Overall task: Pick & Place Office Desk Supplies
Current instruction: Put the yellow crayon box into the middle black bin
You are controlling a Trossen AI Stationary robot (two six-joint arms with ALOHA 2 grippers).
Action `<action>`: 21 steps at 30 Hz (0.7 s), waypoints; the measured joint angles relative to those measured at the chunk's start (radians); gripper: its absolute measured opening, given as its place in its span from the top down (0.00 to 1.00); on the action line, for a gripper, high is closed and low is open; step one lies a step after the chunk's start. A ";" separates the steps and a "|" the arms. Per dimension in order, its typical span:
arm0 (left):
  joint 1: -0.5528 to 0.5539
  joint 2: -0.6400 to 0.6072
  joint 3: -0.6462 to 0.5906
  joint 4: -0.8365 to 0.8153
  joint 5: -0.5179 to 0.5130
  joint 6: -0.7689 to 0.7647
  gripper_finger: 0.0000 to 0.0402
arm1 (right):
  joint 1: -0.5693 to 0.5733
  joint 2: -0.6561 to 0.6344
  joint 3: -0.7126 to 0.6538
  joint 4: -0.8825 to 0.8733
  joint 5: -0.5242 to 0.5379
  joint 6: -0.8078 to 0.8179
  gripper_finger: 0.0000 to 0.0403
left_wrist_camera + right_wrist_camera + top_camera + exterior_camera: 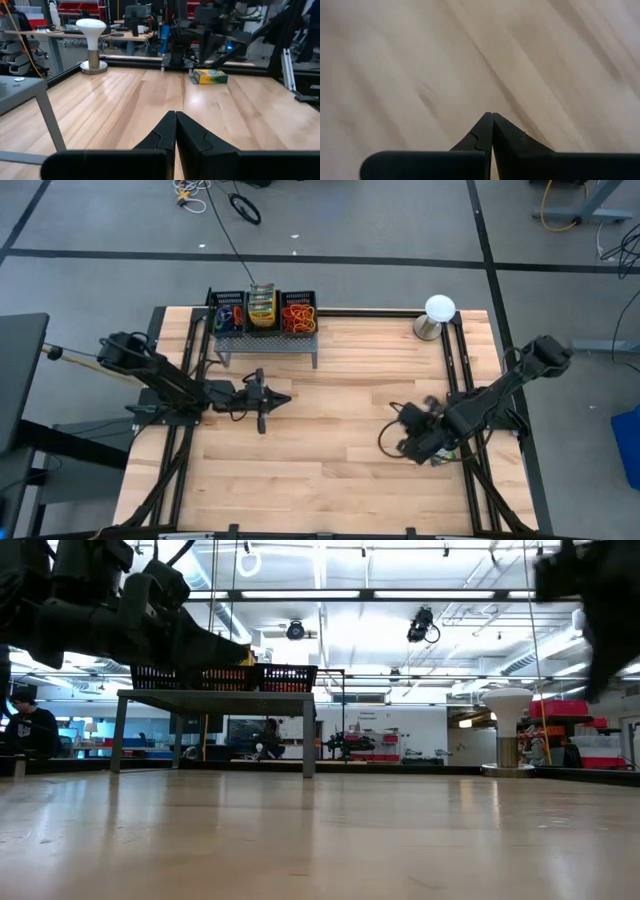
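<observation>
I am looking down at a desk of pale wooden planks, smooth and faintly glossy. My left gripper is hanging over the left half with its pointed dark jaws pressed together on nothing. My right gripper is hovering over the right half, jaws likewise closed and empty, facing bare wood grain. A flat yellow-and-green crayon box is lying on the desk close under the right arm. Farther back, a grey metal stand is carrying a black wire basket with three compartments: mixed rubber bands at left, more crayon boxes in the middle, orange and red bands at right. A white ball lamp on a metal base is standing at the far right corner.
</observation>
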 joint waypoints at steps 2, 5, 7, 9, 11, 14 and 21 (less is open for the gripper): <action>0.000 0.029 0.000 0.023 -0.001 0.000 0.97 | 0.001 0.003 0.000 -0.124 -0.110 0.083 0.96; 0.000 0.057 0.001 0.029 -0.001 -0.001 0.97 | 0.010 0.030 -0.001 -0.196 -0.234 0.151 0.97; 0.000 0.066 0.003 0.031 0.000 -0.003 0.97 | 0.023 0.053 -0.001 -0.193 -0.293 0.172 0.98; 0.000 0.071 0.003 0.031 -0.001 -0.004 0.97 | 0.038 0.092 -0.001 -0.192 -0.337 0.194 0.99; 0.000 0.071 0.003 0.031 -0.001 -0.004 0.97 | 0.051 0.135 -0.001 -0.190 -0.381 0.207 0.99; 0.000 0.071 0.003 0.032 -0.001 -0.004 0.97 | 0.069 0.211 -0.001 -0.190 -0.451 0.209 0.99; 0.000 0.071 0.003 0.035 -0.001 -0.005 0.97 | 0.081 0.316 -0.001 -0.092 -0.547 0.148 0.98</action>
